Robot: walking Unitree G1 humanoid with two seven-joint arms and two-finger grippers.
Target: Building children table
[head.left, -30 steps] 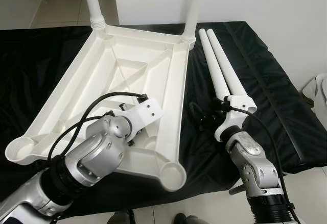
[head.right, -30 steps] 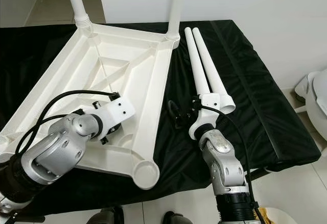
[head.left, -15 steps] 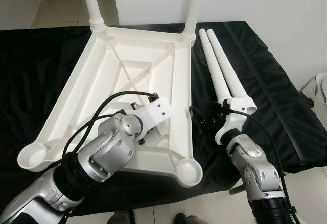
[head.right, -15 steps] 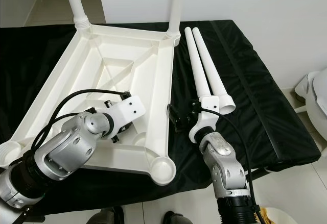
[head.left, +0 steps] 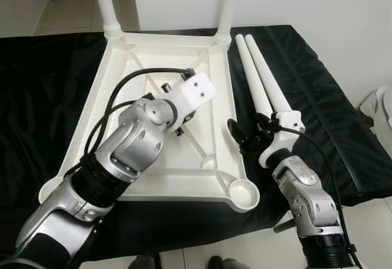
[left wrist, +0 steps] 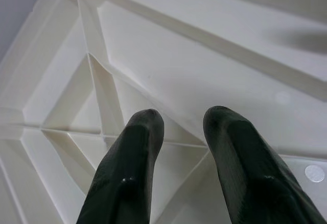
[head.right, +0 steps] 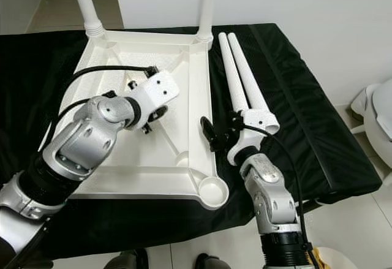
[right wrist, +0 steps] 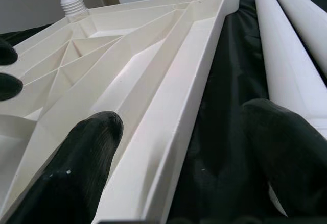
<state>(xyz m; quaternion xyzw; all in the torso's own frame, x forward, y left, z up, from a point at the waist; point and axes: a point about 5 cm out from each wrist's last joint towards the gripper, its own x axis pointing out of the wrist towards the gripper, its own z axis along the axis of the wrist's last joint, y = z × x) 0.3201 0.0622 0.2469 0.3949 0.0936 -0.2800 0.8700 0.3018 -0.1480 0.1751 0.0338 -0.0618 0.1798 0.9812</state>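
On the black table (head.left: 318, 103), the inverted tabletop (head.left: 208, 67) has two legs fitted; two loose legs (head.left: 260, 79) remain, left gripper (left wrist: 181, 132) and right gripper (right wrist: 184, 147) both spread, empty.

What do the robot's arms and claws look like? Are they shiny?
Yes! Both arms are shiny silver metal with rounded joints and black rings. Black cables loop along them. Each wrist ends in a white block with small holes. The left claw and right claw each have two long, rounded black fingers.
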